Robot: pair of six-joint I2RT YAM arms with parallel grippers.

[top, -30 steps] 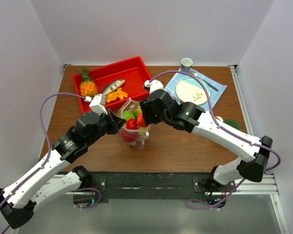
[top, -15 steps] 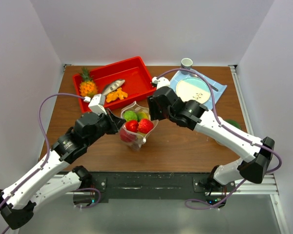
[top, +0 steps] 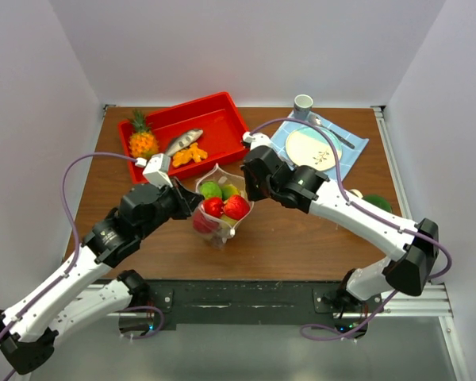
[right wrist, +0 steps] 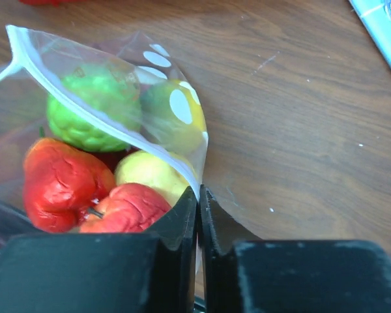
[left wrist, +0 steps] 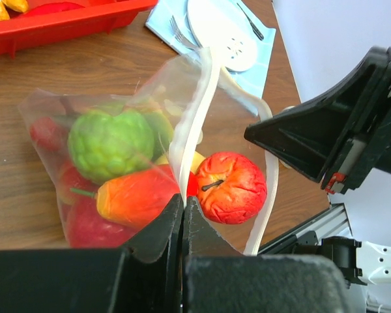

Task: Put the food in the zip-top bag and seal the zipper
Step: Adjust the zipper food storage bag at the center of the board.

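The bag (top: 218, 210) stands near the middle of the table (top: 301, 238), a little toward its near edge, with the red tray (top: 214, 119) off at the far left corner and the plate (top: 313, 147) at the far right. Most of the fruit (top: 222, 205) looks to be inside, so the step in hand is the sealing. The left gripper (top: 192, 200) is closed tight on the zipper (left wrist: 194, 117) at one end of the mouth. The right gripper (top: 250, 181) is pinched shut on the rim at the other end. Between them the mouth gapes wide, and a red apple (left wrist: 231, 186) sits high between the two lips. Next, the ends likely need drawing apart so the lips meet, with the apple kept below the strip, before pressing along it.
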